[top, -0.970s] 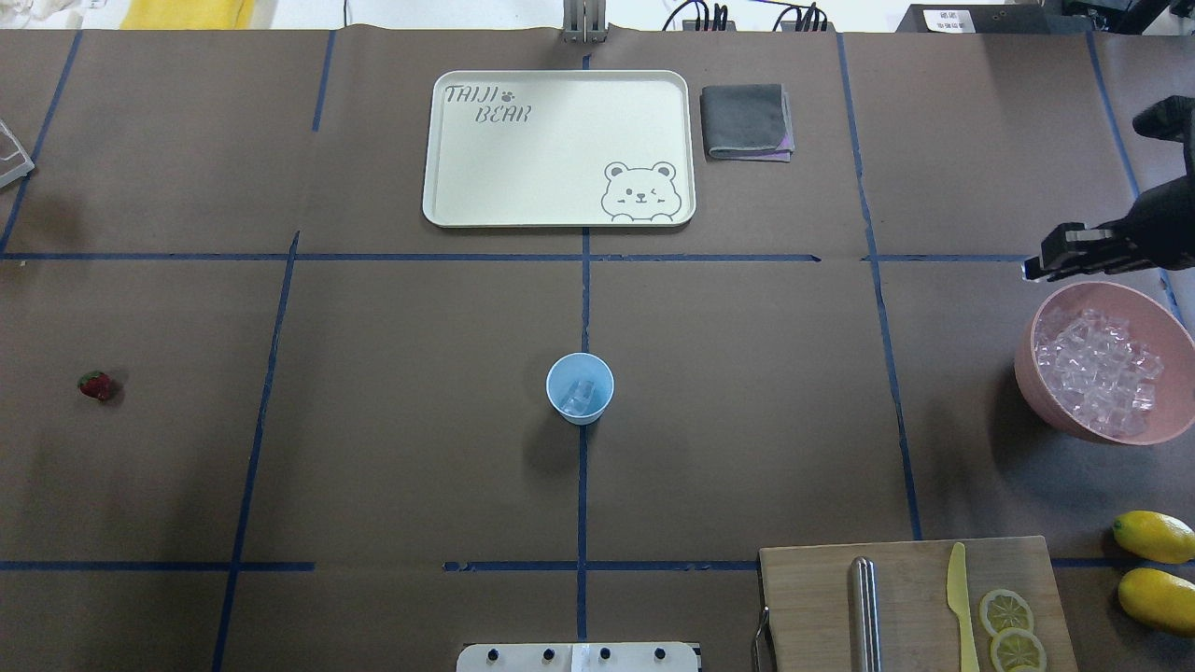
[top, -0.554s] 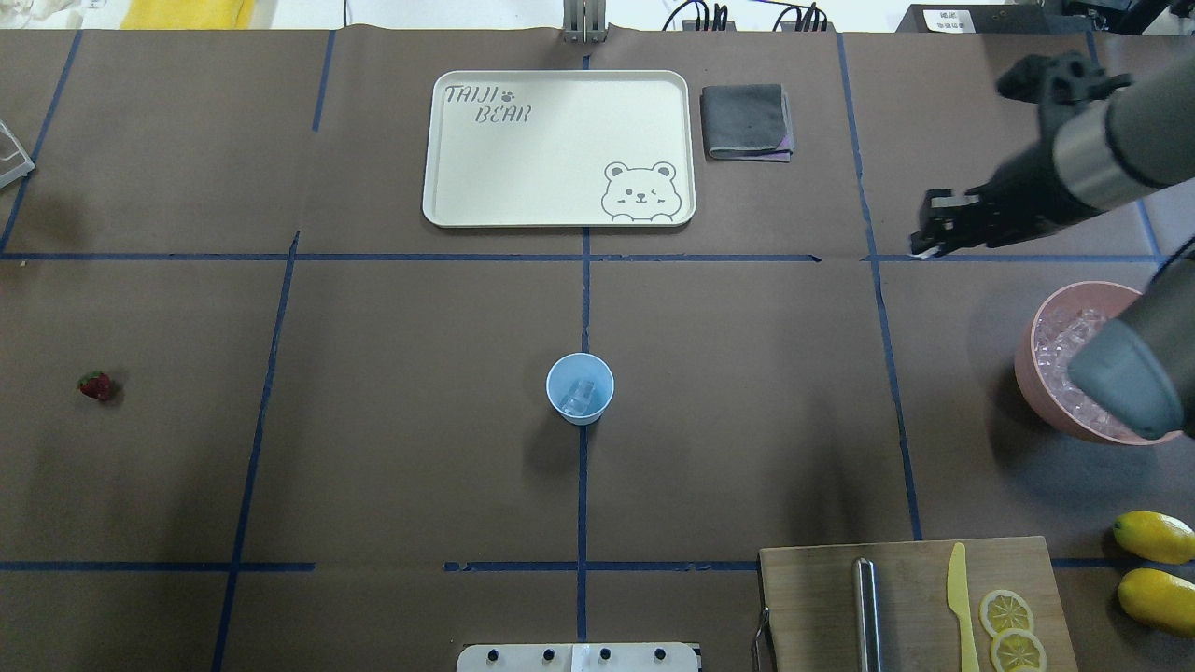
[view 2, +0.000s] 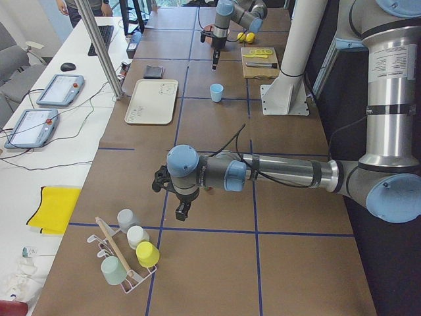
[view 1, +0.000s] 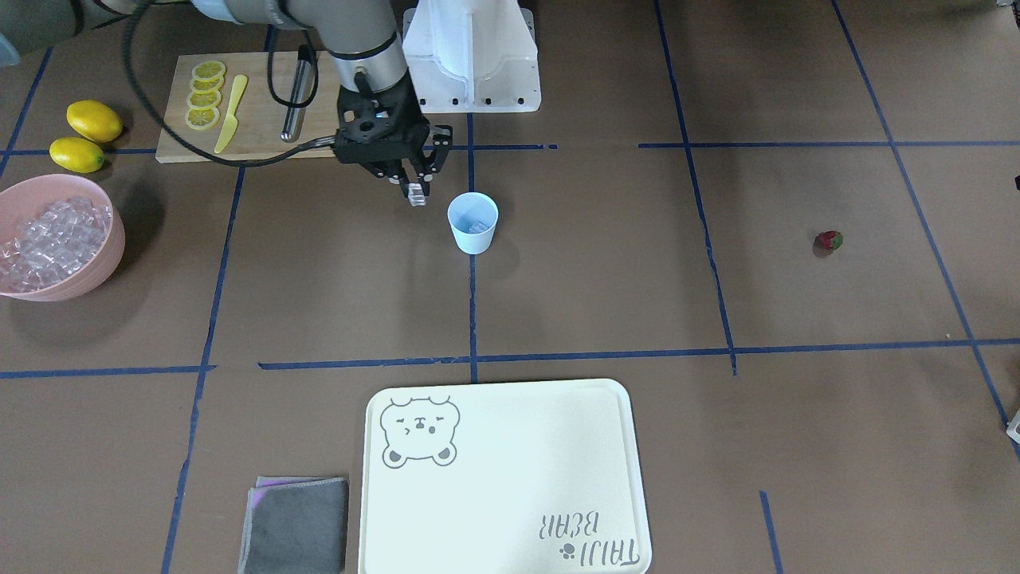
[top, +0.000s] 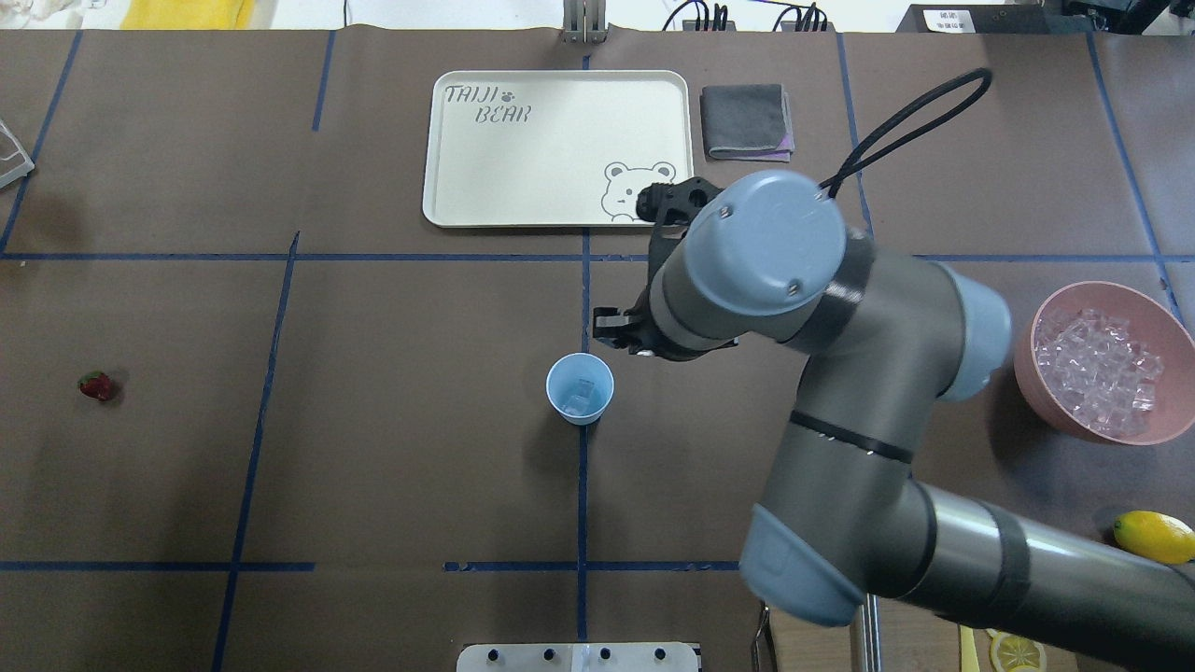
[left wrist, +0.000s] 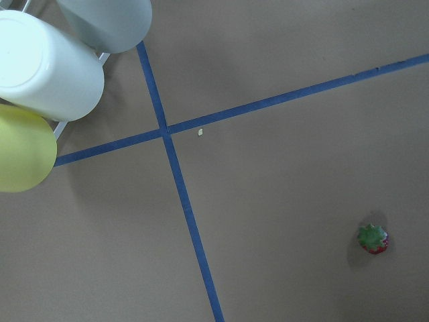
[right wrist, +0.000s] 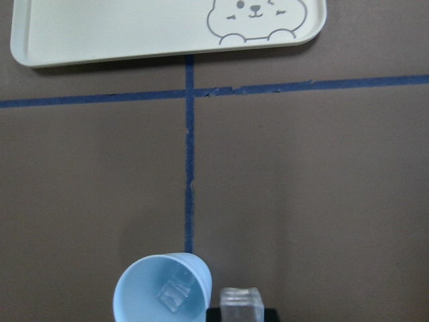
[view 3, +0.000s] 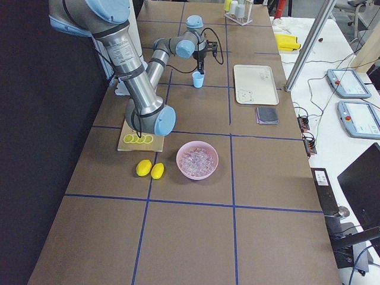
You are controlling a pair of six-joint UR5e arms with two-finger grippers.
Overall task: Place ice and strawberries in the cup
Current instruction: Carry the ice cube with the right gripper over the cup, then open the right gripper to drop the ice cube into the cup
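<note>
The pale blue cup [top: 580, 388] stands at the table's middle with an ice cube inside; it also shows in the front view [view 1: 472, 222] and the right wrist view [right wrist: 163, 292]. My right gripper [view 1: 413, 191] is shut on a clear ice cube [right wrist: 240, 298] and hangs just beside the cup's rim, above it. The strawberry [top: 94, 385] lies alone far to the robot's left and shows in the left wrist view [left wrist: 373, 239]. My left gripper [view 2: 181, 210] hovers near it, seen only in the side view, so I cannot tell its state.
A pink bowl [top: 1032, 378] of ice stands at the right. A cream bear tray [top: 541, 168] and grey cloth [top: 747, 121] lie at the back. A cutting board [view 1: 255, 135] with lemon slices, two lemons [view 1: 94, 121] and a cup rack [view 2: 128, 253] sit at the edges.
My right arm has swung from the pink bowl leftward across the table to the cup, carrying an ice cube. The cup and strawberry have not moved.
</note>
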